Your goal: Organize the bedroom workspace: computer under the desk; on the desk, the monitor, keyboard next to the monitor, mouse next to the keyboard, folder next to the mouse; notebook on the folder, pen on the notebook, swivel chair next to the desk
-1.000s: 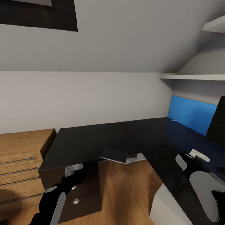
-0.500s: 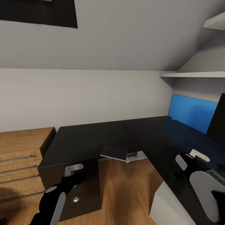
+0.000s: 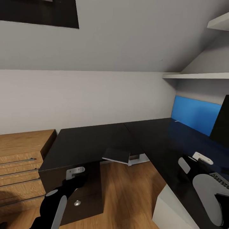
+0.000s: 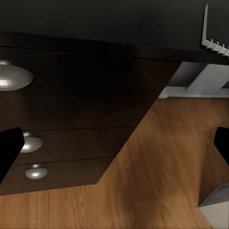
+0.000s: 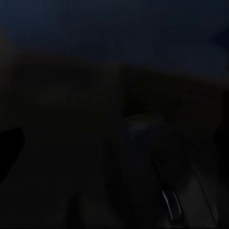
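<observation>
Head view: notebook point(image 3: 116, 156) partly overhangs worktop's front edge, right of drawer unit point(image 3: 79, 149); keyboard point(image 3: 221, 179) at worktop's near edge.
Left wrist: left claw point(image 4: 114, 148) open, empty.
Right wrist: dark; right claw state unclear.
Stacking remains.

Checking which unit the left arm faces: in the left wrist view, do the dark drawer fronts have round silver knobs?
Yes. Round silver knobs sit on the fronts of the dark drawer unit, which stands on the wood floor.
</observation>
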Robot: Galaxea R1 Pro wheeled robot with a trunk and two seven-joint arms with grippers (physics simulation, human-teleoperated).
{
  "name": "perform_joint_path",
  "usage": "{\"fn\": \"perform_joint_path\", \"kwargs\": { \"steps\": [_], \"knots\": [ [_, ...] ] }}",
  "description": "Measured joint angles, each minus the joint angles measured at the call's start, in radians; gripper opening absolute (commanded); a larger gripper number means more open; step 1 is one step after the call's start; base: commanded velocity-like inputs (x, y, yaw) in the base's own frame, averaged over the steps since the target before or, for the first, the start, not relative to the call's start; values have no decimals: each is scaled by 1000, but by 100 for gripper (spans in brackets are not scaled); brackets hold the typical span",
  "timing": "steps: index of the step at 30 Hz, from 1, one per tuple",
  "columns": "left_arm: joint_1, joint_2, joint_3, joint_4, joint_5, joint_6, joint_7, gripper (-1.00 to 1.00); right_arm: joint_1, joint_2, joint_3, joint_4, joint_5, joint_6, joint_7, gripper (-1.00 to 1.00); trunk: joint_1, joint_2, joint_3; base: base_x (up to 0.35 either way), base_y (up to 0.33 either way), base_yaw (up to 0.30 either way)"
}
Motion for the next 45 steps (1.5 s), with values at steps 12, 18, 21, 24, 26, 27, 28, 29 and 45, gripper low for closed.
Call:
{"fn": "perform_joint_path", "kwargs": {
  "steps": [12,18,21,24,26,27,28,29,45],
  "knots": [
    [0,0,0,1,-1,0,0,100,0,5,0,0,1,-1,1,100,0,0,0,0,0,0],
    [0,0,0,1,-2,0,0,100,0,5,0,-2,2,-2,2,100,0,0,0,0,0,0],
    [0,0,0,2,-2,0,0,100,0,13,3,-3,2,-3,1,100,0,0,0,0,0,0],
    [0,0,0,4,-2,0,0,100,0,32,5,-13,4,-3,0,100,0,0,0,0,0,0],
    [0,0,0,8,-2,0,0,100,0,44,6,-25,6,-3,-1,100,0,0,0,0,0,3],
    [0,0,-1,12,-2,-1,0,100,1,52,6,-31,8,-3,-1,100,0,0,0,0,0,21],
    [0,-1,-1,18,-2,-1,0,100,1,60,6,-37,10,-3,-2,100,0,0,0,0,0,47],
    [0,-1,-2,25,-2,-1,0,100,1,68,6,-42,11,-3,-3,100,0,0,0,0,0,106],
    [0,-1,-18,65,-3,-4,-1,100,1,136,10,-80,57,-4,-93,100,0,0,0,0,0,230]
  ]
}}
